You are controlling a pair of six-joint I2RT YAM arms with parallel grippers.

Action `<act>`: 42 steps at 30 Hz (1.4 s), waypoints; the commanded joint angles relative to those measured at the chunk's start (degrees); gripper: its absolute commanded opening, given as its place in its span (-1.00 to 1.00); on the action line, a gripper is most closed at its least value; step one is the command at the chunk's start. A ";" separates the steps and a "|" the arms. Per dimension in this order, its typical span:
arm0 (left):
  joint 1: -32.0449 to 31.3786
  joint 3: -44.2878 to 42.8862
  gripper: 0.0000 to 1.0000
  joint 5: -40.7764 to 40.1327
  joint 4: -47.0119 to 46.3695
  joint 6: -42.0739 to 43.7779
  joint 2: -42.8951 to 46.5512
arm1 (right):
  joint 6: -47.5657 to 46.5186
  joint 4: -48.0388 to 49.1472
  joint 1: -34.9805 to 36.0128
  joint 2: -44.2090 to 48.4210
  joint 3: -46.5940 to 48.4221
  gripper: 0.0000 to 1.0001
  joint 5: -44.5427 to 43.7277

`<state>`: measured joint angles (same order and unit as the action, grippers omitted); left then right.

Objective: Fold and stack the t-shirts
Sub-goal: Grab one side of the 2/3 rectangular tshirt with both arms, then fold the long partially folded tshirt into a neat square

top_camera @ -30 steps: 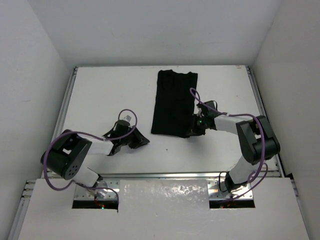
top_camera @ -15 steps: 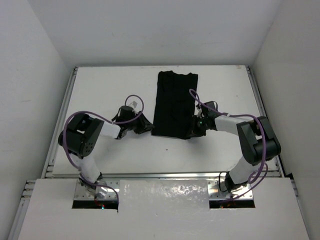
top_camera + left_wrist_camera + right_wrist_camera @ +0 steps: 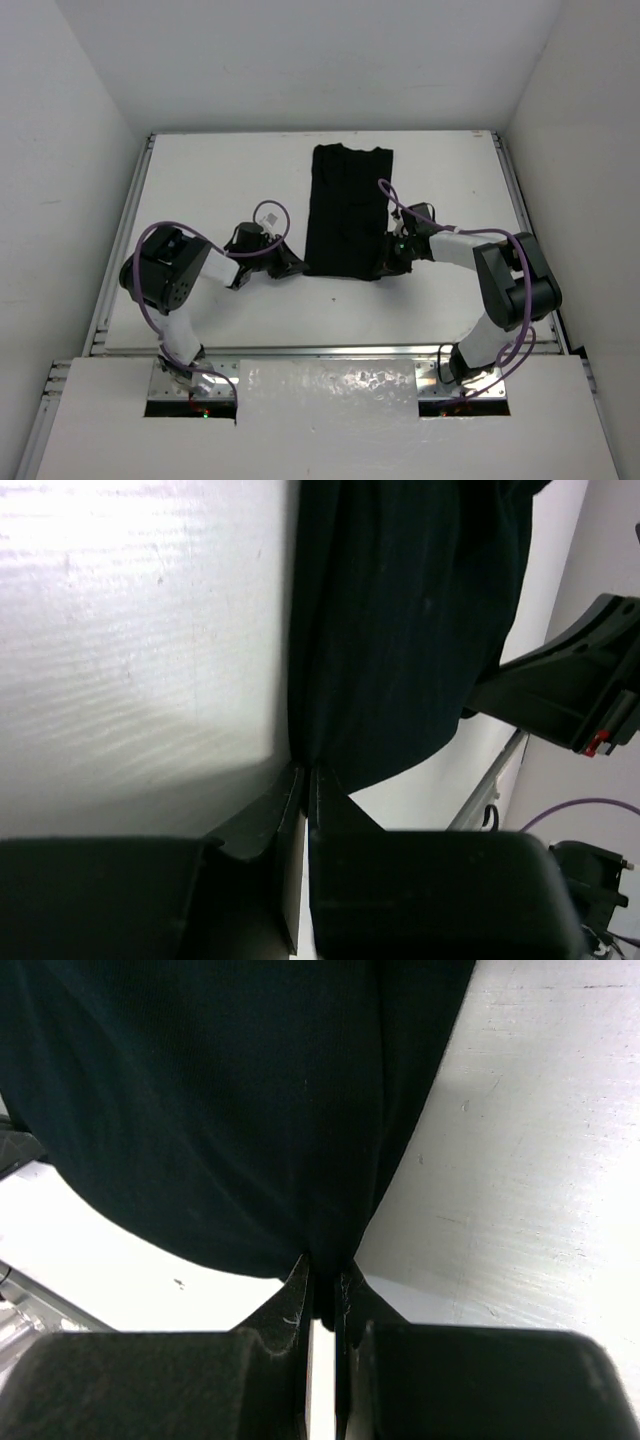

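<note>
step: fold hem over | left gripper (image 3: 289, 267) and right gripper (image 3: 389, 258) both pinched shut on t-shirt (image 3: 347, 205) bottom corners, mid-frame | tip: lift evenly, hem taut, imo

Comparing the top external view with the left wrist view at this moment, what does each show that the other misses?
Only top external: the whole black t-shirt, folded into a long strip on the white table, far end included, plus both arms' full poses. Only left wrist: the left end effector up close, its fingers shut on the cloth's edge at one near corner. Both: the t-shirt, the table, and the right end effector at the opposite near corner.
</note>
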<state>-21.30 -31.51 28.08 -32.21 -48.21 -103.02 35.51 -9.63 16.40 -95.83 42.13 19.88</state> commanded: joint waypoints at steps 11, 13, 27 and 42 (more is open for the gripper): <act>-7.35 17.95 -1.00 -4.07 2.67 -7.06 24.86 | 4.04 -2.23 3.19 20.75 -11.80 -1.00 0.95; -8.23 20.16 -1.00 -5.22 4.51 -10.13 32.48 | 6.40 -2.85 3.72 27.49 -13.90 -1.00 1.91; -4.91 -1.97 -1.00 -12.70 23.42 -7.88 35.80 | 7.03 -8.13 2.85 26.32 3.47 -1.00 -1.33; 5.65 -21.65 -1.00 -4.79 19.29 -7.52 13.66 | 4.92 -10.14 -2.16 4.35 26.32 -1.00 0.68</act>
<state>-16.40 -48.23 20.75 -9.32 -56.80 -86.61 41.76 -19.51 15.38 -89.73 63.33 18.96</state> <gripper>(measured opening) 0.009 0.003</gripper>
